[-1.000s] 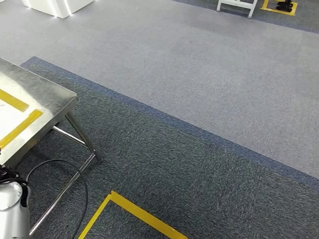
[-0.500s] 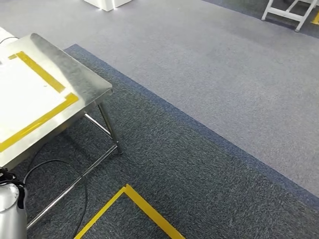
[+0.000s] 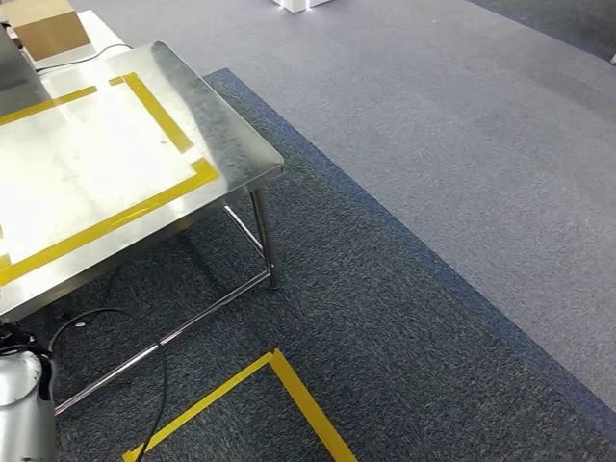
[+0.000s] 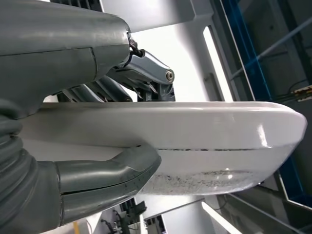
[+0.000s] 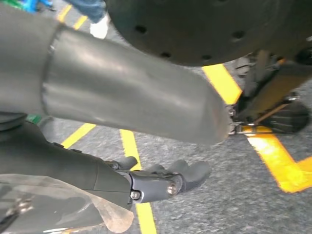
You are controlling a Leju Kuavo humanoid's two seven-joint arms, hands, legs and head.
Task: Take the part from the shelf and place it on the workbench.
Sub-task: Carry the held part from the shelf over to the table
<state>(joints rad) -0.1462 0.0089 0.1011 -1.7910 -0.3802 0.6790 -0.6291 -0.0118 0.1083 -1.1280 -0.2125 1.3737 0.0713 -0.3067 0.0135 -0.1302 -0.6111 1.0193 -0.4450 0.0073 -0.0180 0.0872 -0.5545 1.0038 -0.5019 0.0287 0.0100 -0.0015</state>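
Left hand (image 4: 92, 126) clamps white part (image 4: 206, 141), thumb under, fingers over. Right hand (image 5: 147, 183) empty, fingers loosely curled. Workbench (image 3: 240, 159) at 10 o'clock. Advice: square up to bench, keep part level, set inside yellow tape (image 3: 156, 111).

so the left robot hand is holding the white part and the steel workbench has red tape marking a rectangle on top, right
Not quite: the tape on the steel workbench is yellow, not red, as the head view shows. The left robot hand does hold the white part.
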